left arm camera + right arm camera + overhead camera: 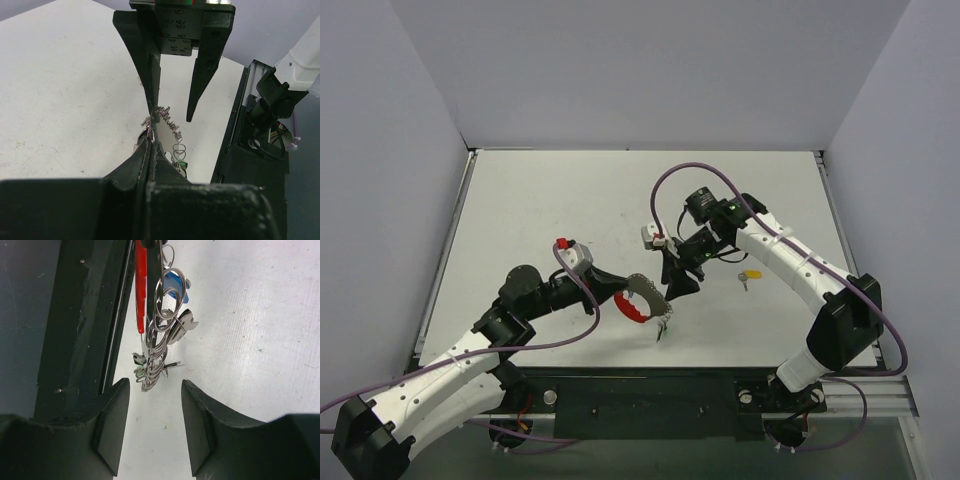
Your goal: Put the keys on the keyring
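**Lining up on a loaded keyring, 1 yellow key left out**

Pinched edge-on in the tightly closed left end effector [150, 150], the red-and-silver keyring [636, 303] hangs well above the worktop [570, 200]. A bunch of small split rings and keys [165, 335] dangles from it, among them a blue-capped key [176, 284]. The right end effector [156, 390] sits close against the ring, fingers partly apart and gripping nothing. The left wrist view shows the bunch between the right end effector's 2 fingertips. A yellow key [751, 276] lies alone on the worktop to the right, well apart from the ring.

The right arm looks set to steady or clear the dangling bunch. Doing that well means closing gently on the small rings only and leaving the ring's opening exposed. It also means not twisting the keyring out of the left end effector's narrow pinch, where it could slip.
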`<state>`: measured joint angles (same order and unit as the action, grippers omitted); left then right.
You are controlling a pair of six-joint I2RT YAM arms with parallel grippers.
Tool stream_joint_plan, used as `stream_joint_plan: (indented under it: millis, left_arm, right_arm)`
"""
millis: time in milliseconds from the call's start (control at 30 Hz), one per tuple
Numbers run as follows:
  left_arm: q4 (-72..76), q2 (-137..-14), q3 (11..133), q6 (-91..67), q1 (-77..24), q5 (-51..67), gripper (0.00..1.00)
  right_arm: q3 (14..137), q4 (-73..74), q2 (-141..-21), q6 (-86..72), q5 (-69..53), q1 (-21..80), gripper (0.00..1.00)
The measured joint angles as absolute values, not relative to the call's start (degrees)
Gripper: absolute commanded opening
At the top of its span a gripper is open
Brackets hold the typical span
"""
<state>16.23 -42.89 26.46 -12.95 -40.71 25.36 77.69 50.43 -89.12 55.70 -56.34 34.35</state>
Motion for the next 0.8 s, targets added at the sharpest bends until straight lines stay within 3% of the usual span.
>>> stream_joint_plan:
  millis: [567,800]
  left_arm:
    - [16.4,-40.1,26.1,-13.0,-40.7,23.0,0.00]
    - [16.4,-40.1,26.1,-13.0,-40.7,22.7,0.00]
  right_arm:
    - [76.6,51.3,-89.7,57.3,-54.2,35.6,0.33]
    - [76.6,51.2,-89.8,57.0,-53.3,36.1,0.22]
